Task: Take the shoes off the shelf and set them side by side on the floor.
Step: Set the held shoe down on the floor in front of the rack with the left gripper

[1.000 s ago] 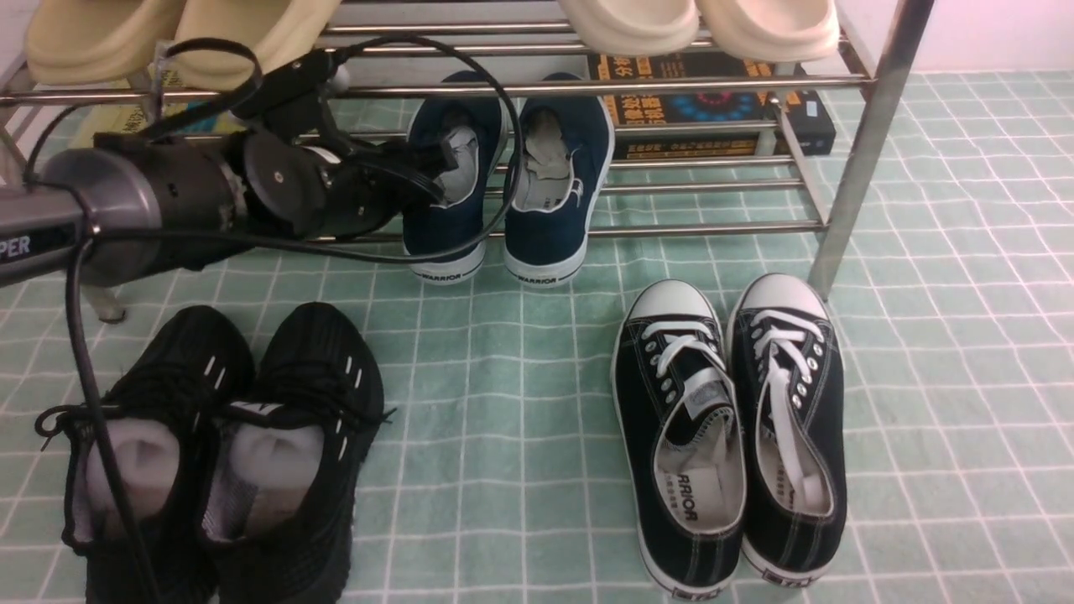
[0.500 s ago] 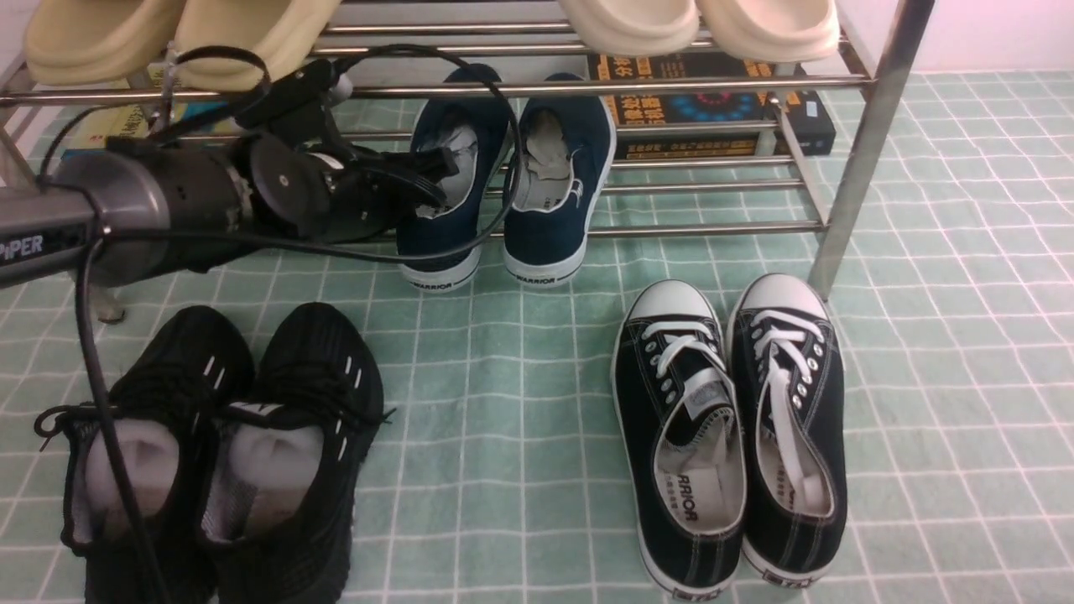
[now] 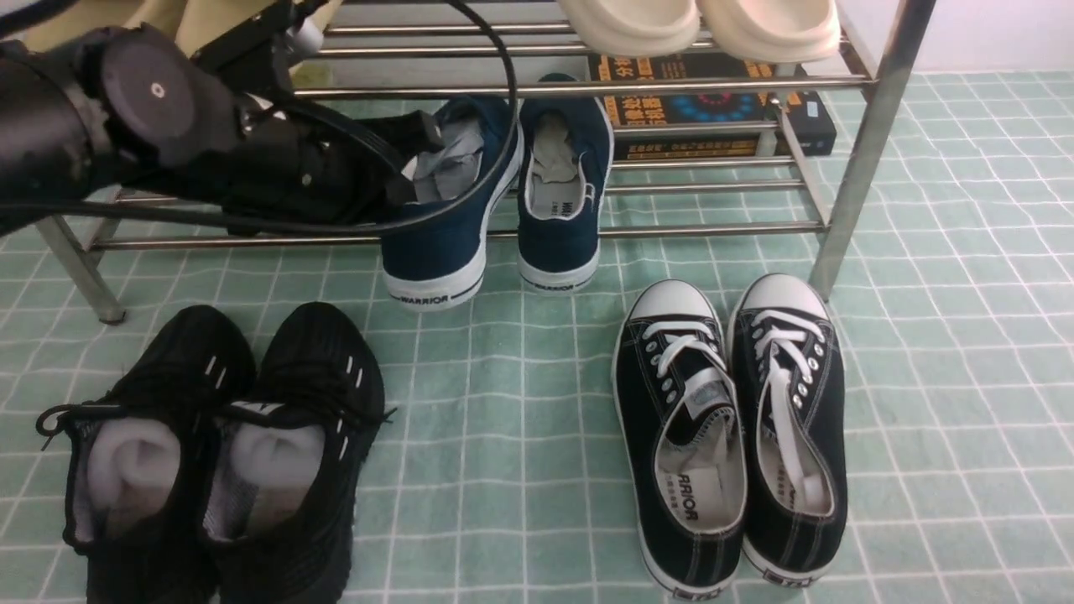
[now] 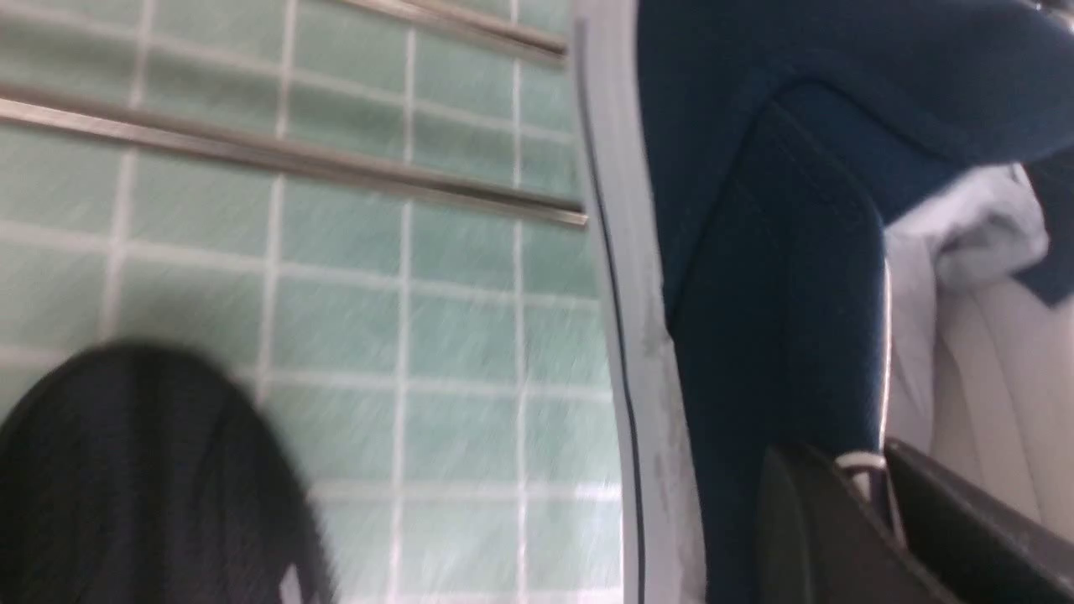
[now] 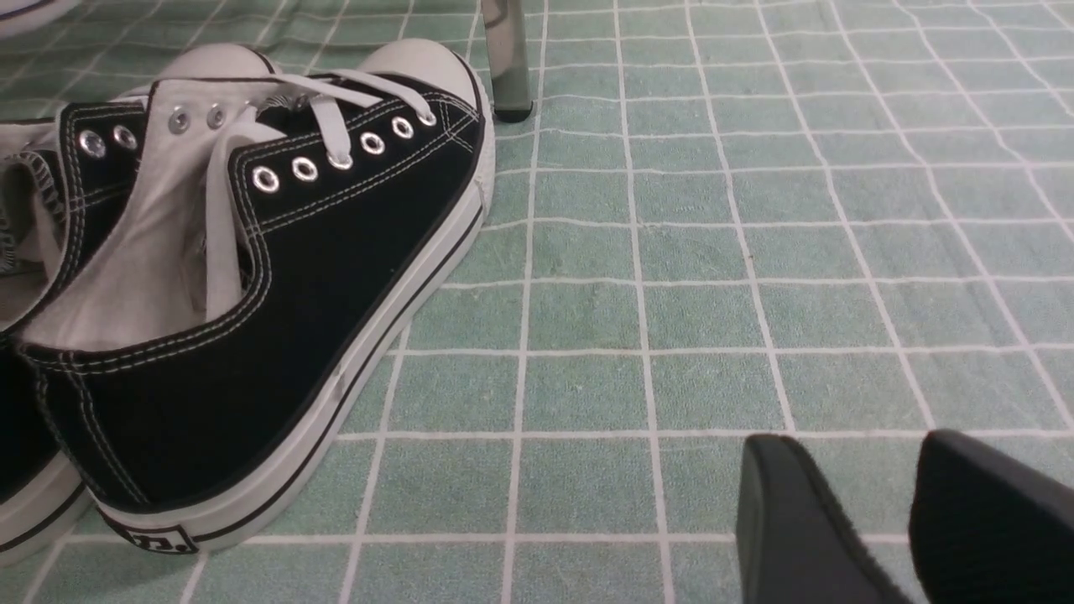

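"so, what's the left gripper doing?"
"pinching the left blue shoe by its side edge, up at the rack."
"and the other blue shoe?"
"just beside it, on the rack."
"right gripper?"
"jaws apart, nothing between, above the floor."

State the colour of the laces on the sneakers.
White; the laces show best in the front view.

I read "WARRIOR" on the heel of the left navy slip-on and, smaller, on the heel of the right navy slip-on, both at the shelf's front edge. Inside the left black sneaker, I make out "RRIOR".
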`<control>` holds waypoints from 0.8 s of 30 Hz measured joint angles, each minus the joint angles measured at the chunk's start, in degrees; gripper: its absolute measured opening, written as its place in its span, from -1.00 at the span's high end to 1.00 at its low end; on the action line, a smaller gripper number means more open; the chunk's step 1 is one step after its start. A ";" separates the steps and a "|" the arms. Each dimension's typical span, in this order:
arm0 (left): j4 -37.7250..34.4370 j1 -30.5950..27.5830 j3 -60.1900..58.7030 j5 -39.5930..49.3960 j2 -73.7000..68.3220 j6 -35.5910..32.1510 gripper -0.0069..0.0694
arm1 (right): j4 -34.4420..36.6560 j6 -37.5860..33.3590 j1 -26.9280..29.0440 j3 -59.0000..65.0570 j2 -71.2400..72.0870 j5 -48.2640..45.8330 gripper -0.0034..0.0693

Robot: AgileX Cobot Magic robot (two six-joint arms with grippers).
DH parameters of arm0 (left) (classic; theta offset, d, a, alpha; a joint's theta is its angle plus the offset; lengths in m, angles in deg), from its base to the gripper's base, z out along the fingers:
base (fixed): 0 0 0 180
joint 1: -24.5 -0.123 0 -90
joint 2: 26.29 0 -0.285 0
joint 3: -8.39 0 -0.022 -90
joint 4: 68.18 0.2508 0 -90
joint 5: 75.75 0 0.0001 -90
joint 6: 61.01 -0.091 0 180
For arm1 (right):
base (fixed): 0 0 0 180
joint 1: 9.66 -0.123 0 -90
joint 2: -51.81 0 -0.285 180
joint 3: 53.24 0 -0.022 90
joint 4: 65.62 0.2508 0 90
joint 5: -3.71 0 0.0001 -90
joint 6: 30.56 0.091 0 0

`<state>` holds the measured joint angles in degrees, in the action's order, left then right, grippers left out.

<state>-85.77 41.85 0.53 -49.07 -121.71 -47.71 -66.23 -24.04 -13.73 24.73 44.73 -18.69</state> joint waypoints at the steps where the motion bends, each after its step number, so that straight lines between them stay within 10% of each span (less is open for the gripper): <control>1: 3.01 0.00 0.00 1.56 1.40 2.94 0.66 | 0.00 0.00 0.00 0.00 0.00 0.00 0.25; 13: 27.28 6.60 0.00 24.18 8.44 28.70 0.67 | 0.00 0.00 0.00 0.00 0.00 0.00 0.25; 24: 37.60 20.29 0.00 25.04 4.09 48.53 0.67 | 0.00 0.00 0.00 0.00 0.00 0.00 0.25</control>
<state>-48.17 62.15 0.53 -24.03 -117.62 0.81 -66.23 -24.04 -13.73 24.73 44.73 -18.69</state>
